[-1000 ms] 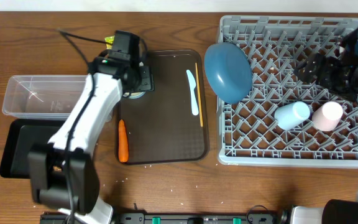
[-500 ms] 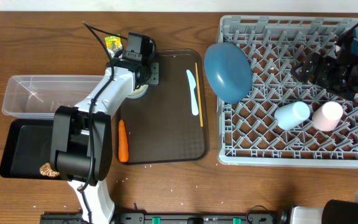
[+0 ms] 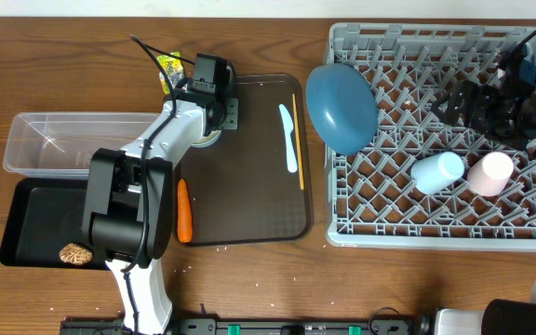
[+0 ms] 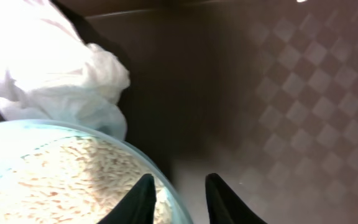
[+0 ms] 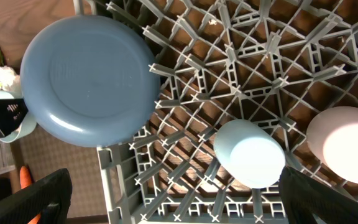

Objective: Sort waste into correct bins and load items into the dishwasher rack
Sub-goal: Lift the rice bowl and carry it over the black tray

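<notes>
brown wooden table point(image 3: 249, 279) is carrying a dark serving tray point(image 3: 249, 186), and the left gripper point(image 4: 179, 182) is reaching down at one corner of it, over the pale-blue bowl point(image 4: 42, 130). its jaws are standing narrow, with one finger just inside the rim and the other just outside, so the rim is passing between them. whether they are already pinching it i cannot tell. the bowl is sitting under the claw and off to its left, holding white rice grains point(image 4: 61, 180), and the crumpled white tissue point(image 4: 42, 62) is lying just beyond the bowl, ahead of the fingertips. the bowl is looking like stiff, light plastic with a smooth and probably slippery lip, so a firm pinch across the wall is seeming the right hold. the rice is lying loose (any tilt would likely be spilling it), so it is calling for level carrying. the right gripper point(image 5: 173, 186) is hanging wide open over the dishwasher rack point(image 5: 241, 62), holding nothing.
</notes>
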You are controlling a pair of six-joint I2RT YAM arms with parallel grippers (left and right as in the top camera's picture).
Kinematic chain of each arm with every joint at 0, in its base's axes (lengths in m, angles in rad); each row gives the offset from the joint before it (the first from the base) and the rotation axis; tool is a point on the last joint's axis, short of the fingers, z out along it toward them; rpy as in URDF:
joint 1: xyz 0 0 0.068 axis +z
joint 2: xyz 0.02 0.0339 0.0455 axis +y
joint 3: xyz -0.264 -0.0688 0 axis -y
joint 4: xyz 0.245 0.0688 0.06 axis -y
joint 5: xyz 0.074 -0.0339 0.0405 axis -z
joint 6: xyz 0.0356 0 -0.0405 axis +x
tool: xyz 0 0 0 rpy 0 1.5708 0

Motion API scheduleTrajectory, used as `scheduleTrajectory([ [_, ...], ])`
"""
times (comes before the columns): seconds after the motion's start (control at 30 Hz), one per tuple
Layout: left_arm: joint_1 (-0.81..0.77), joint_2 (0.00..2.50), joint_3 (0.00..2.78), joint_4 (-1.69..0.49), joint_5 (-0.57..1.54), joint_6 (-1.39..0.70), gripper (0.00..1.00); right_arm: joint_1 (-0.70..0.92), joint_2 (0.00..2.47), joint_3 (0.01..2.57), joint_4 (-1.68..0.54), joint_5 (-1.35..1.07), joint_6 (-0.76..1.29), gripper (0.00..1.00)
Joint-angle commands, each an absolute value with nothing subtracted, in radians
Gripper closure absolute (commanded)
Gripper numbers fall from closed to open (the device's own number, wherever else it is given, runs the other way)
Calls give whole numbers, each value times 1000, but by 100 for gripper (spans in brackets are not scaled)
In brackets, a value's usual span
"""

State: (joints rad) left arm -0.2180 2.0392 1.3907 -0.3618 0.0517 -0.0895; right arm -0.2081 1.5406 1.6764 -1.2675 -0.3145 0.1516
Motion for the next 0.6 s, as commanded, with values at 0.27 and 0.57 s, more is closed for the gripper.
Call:
scheduleTrajectory([
  [0.27, -220, 2039, 1393, -388, 7, -78, 94, -204, 1543, 1679, -1272, -314, 141, 1],
  [0.57, -249, 2009, 1393, -458, 22, -80, 94, -203, 1543, 1679, -1275, -314, 141, 2],
])
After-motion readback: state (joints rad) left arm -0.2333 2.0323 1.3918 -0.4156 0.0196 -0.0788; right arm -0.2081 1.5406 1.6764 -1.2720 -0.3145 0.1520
